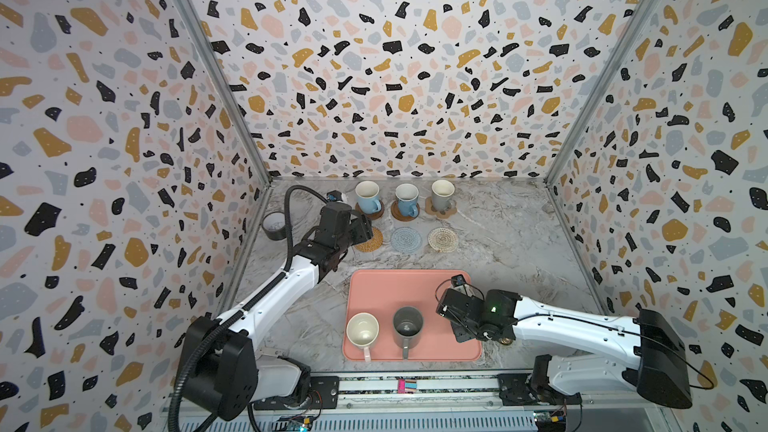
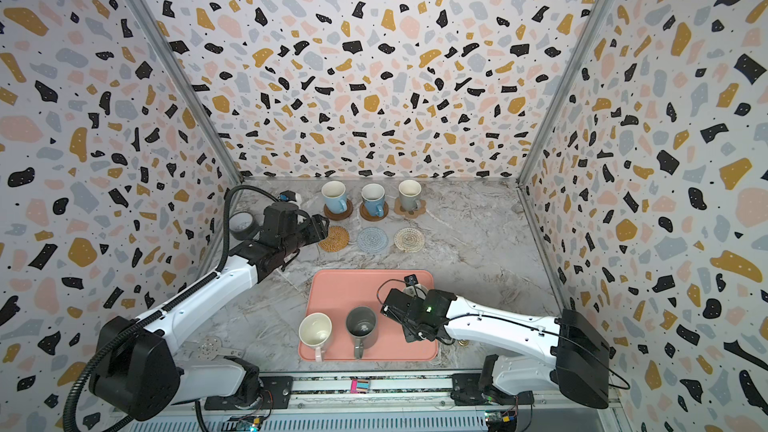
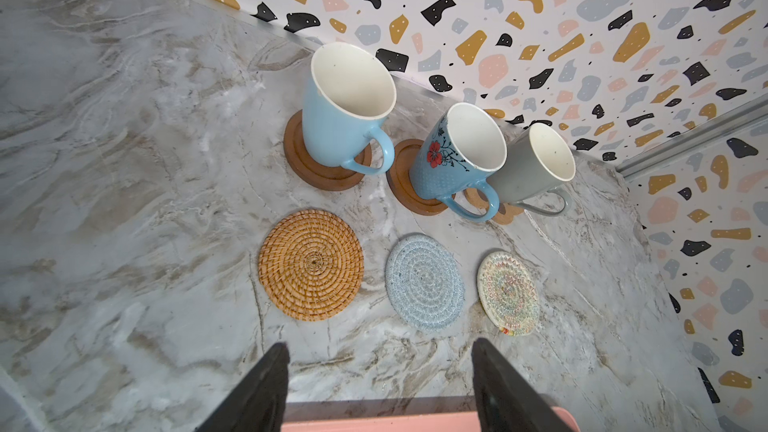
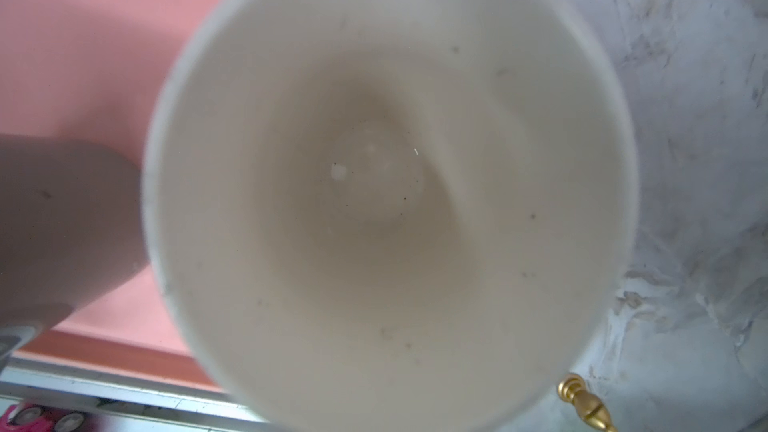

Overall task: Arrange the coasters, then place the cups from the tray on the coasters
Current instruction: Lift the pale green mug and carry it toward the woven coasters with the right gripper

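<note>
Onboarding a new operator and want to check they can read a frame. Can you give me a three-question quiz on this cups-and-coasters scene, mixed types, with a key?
1. Count: how many coasters have no cup on them?
2. True or false: the dark grey cup stands on the tray.
3. The left gripper is: A) open and empty, B) shut on a cup, C) shut on a coaster.

Key
1. Three: the rattan coaster, the pale blue coaster and the cream coaster.
2. True.
3. A.
</note>
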